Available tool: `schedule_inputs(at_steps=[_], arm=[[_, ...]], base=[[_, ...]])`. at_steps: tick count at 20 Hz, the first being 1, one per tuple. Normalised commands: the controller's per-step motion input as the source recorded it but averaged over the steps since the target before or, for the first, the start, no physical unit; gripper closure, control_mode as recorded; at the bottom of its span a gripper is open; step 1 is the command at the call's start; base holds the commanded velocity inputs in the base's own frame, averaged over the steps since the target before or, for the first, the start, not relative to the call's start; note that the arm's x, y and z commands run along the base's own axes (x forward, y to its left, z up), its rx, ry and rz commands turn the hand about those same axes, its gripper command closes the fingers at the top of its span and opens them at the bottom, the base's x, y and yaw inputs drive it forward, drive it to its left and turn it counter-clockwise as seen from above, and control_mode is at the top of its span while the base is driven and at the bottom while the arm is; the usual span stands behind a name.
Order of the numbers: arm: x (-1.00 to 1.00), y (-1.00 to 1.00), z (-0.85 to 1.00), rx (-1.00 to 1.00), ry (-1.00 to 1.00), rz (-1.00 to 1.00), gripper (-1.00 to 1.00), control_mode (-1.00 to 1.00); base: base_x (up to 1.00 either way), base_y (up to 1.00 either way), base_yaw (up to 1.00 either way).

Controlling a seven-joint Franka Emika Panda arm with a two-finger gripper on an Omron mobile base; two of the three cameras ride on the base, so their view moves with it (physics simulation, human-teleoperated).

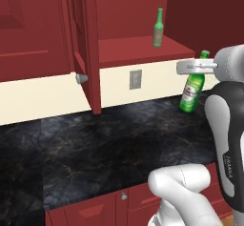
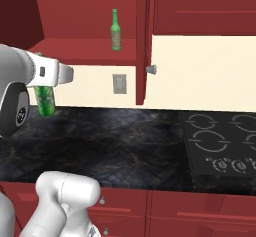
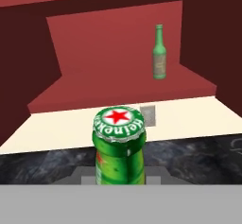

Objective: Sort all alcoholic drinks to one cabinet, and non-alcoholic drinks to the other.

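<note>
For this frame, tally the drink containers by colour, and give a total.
Bright green bottle, at the gripper, tilted over the counter: 1
Paler olive bottle, upright on the open cabinet's shelf: 1
Total: 2

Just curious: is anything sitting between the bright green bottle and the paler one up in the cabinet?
No drinks: only cream wall with an outlet and bare shelf, in the hand view.
</note>
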Motion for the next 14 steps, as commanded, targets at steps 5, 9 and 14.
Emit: schedule_inputs(at_steps=[5,9,14], arm=[[0.20,0.02,0.10,-0.04,-0.02,0.03,1.00,-1.00],[0.16,0.04,0.07,-0.04,-0.06,0.01,1.00,-1.00],[0.15,0.06,0.10,-0.03,-0.04,0.01,1.00,-1.00]], base=[[0.00,0.00,0.00],[0.00,0.00,0.00],[0.00,0.00,0.00]])
